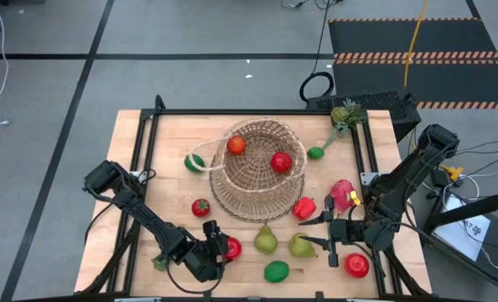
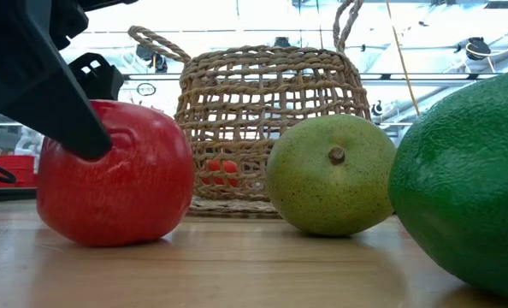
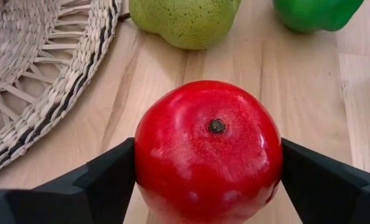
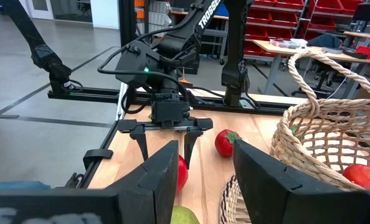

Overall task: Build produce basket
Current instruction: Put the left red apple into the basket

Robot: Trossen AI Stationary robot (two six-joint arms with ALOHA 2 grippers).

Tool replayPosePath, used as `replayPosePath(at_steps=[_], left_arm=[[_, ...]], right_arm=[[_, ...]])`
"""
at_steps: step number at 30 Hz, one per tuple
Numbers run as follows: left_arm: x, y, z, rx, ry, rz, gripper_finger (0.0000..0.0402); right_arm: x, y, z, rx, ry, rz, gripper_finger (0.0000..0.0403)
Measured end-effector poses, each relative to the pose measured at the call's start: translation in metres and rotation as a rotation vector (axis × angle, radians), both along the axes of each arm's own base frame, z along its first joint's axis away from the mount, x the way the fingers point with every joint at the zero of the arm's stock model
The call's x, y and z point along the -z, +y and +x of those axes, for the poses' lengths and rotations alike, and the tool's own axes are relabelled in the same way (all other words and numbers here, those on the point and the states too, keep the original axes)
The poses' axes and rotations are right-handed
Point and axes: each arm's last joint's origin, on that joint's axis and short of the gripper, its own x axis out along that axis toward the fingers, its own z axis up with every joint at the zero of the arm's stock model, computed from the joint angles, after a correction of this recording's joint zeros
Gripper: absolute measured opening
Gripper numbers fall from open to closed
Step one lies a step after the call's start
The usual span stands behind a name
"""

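Note:
The tan wicker basket [image 1: 257, 172] stands mid-table, with two red round fruits [image 1: 236, 144] [image 1: 281, 162] inside it. My left gripper [image 1: 229, 247] is at the near edge, shut on a red apple [image 3: 207, 149], which also shows in the low view [image 2: 117, 175]. My right gripper [image 1: 318, 233] is open and empty, level above the table, just right of a green pear [image 1: 299, 246]. A second pear [image 1: 266, 241] and a green lime [image 1: 276, 271] lie between the arms. My left gripper pinches the red apple between its two fingers, one on each of its opposite sides [image 3: 141, 168], about at its widest part. The fingers slant down from the table's left. The apple rests on the table, stem end up.
Loose on the table are a lime [image 1: 194, 162] by the basket's handle, a small red fruit [image 1: 200, 206], a red pepper [image 1: 304, 207], a pink dragon fruit [image 1: 343, 195], a red round fruit [image 1: 357, 265], a lime [image 1: 315, 153] and a leafy green piece [image 1: 345, 115].

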Motion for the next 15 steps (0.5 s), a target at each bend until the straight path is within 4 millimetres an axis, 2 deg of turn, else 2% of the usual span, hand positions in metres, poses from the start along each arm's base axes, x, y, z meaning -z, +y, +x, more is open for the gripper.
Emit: replayPosePath(at_steps=[7, 15], left_arm=[[-0.012, -0.006, 0.008, 0.079, -0.051, 0.029, 0.0372], [-0.044, -0.012, 0.027, 0.190, -0.118, 0.112, 0.0355]], right_arm=[[0.000, 0.000, 0.000, 0.000, 0.000, 0.000, 0.0148], [0.000, 0.000, 0.000, 0.000, 0.000, 0.000, 0.0148]])
